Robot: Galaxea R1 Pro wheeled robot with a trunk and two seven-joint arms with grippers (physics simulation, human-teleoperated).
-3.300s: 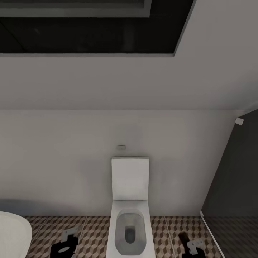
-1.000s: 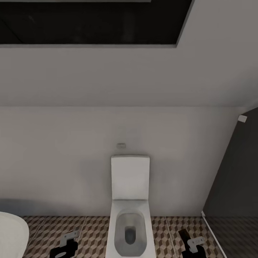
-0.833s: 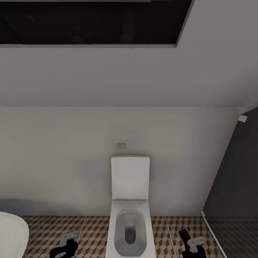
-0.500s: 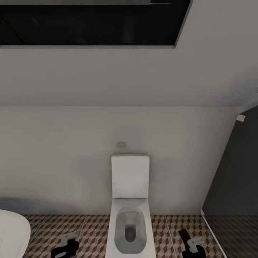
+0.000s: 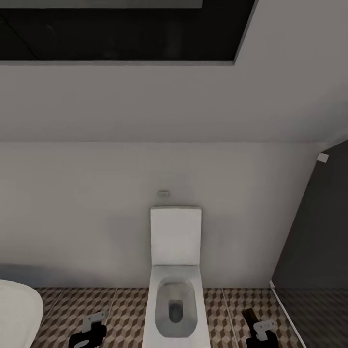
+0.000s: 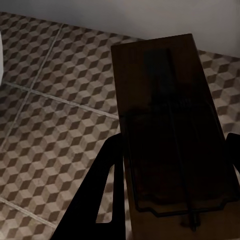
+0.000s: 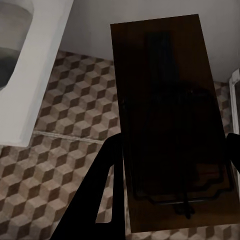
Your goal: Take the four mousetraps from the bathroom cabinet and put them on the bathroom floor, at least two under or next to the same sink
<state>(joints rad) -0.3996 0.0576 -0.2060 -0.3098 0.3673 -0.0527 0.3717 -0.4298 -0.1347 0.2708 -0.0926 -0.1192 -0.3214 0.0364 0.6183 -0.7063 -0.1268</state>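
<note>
In the left wrist view a dark-brown mousetrap (image 6: 160,85) with a wire bar sits between the black fingers (image 6: 107,190) of my left gripper (image 6: 172,170), which is shut on it above the cube-patterned bathroom floor (image 6: 50,115). The right wrist view has a second mousetrap (image 7: 160,75) clamped the same way in my right gripper (image 7: 172,165), close to the toilet's white side (image 7: 35,75). From the head camera, the left gripper (image 5: 89,332) and right gripper (image 5: 258,331) hang low on either side of the toilet. The cabinet is out of view, but the bathroom sink shows at the lower left.
A white toilet (image 5: 175,251) stands straight ahead against the grey wall. A rounded white bathroom sink edge (image 5: 17,314) shows at the lower left. A dark glass partition (image 5: 314,241) closes off the right side. Patterned floor (image 5: 125,309) lies between sink and toilet.
The whole head view has drifted slightly, so the camera moved. Both grippers keep their places beside the toilet and stay shut on their mousetraps.
</note>
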